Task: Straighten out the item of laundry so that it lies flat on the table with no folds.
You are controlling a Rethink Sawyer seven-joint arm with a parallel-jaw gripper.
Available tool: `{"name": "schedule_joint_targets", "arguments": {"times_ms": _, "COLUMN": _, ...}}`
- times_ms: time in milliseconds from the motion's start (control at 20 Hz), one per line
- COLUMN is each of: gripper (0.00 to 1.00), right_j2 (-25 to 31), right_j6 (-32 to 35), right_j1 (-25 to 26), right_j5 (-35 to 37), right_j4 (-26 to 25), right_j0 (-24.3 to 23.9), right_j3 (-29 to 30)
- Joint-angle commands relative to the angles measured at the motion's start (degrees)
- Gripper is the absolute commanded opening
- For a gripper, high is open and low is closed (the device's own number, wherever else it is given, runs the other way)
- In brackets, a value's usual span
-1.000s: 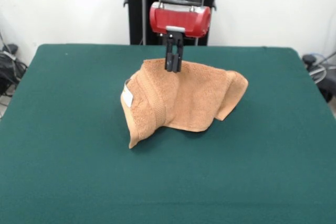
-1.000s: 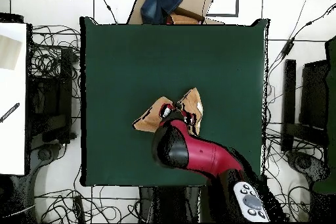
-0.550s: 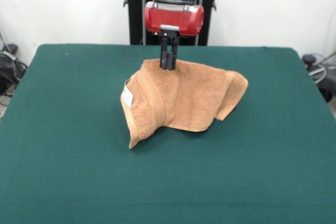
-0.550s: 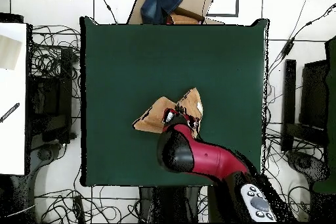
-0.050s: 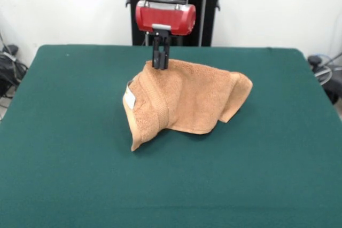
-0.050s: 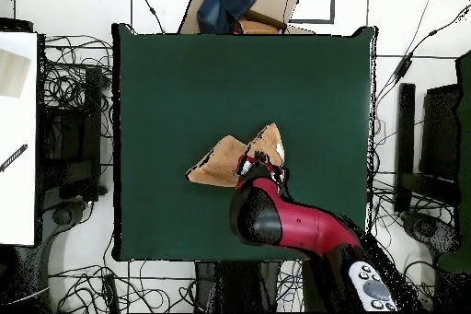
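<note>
In the front view the towel (image 5: 181, 101), an orange-tan terry cloth with a nubby pile, sits bunched near the middle of the table (image 5: 64, 148), raised into a tent-like hump rather than lying flat. A woven border band runs down its left fold, and a small white label (image 5: 129, 99) shows on that fold's edge. One flap droops to a point toward the near edge; another curls over on the right. The table's top is dark green and felt-like. The gripper (image 5: 160, 63), black fingers under a glossy red housing, stands upright with its fingers drawn together, just over the towel's peak at its far left ridge.

From overhead, the towel (image 6: 224, 159) reads as a crumpled, roughly triangular wedge around the table's (image 6: 184, 80) middle, nearer the edge by the robot's base. The red and black arm covers one end of it, with the gripper (image 6: 258, 168) at the cloth.
</note>
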Motion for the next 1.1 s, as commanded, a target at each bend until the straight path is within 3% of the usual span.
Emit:
{"name": "schedule_joint_targets", "arguments": {"times_ms": 50, "gripper": 0.00, "right_j2": 6.78, "right_j6": 5.94, "right_j1": 0.02, "right_j5": 3.18, "right_j4": -4.17, "right_j0": -2.04, "right_j3": 5.06}}
{"name": "schedule_joint_targets", "arguments": {"times_ms": 400, "gripper": 0.00, "right_j2": 4.40, "right_j6": 6.98, "right_j1": -1.31, "right_j5": 3.97, "right_j4": -2.82, "right_j0": 1.02, "right_j3": 3.87}}
{"name": "schedule_joint_targets", "arguments": {"times_ms": 600, "gripper": 0.00, "right_j2": 7.07, "right_j6": 5.78, "right_j1": -3.40, "right_j5": 10.19, "right_j4": 0.06, "right_j0": 2.15, "right_j3": 0.70}}
{"name": "schedule_joint_targets", "arguments": {"times_ms": 950, "gripper": 0.00, "right_j2": 2.18, "right_j6": 8.48, "right_j1": -4.74, "right_j5": 18.49, "right_j4": 7.22, "right_j0": 11.72, "right_j3": -8.12}}
{"name": "schedule_joint_targets", "arguments": {"times_ms": 1100, "gripper": 0.00, "right_j2": 3.66, "right_j6": 8.63, "right_j1": -3.69, "right_j5": 15.05, "right_j4": 7.47, "right_j0": 11.30, "right_j3": -9.37}}
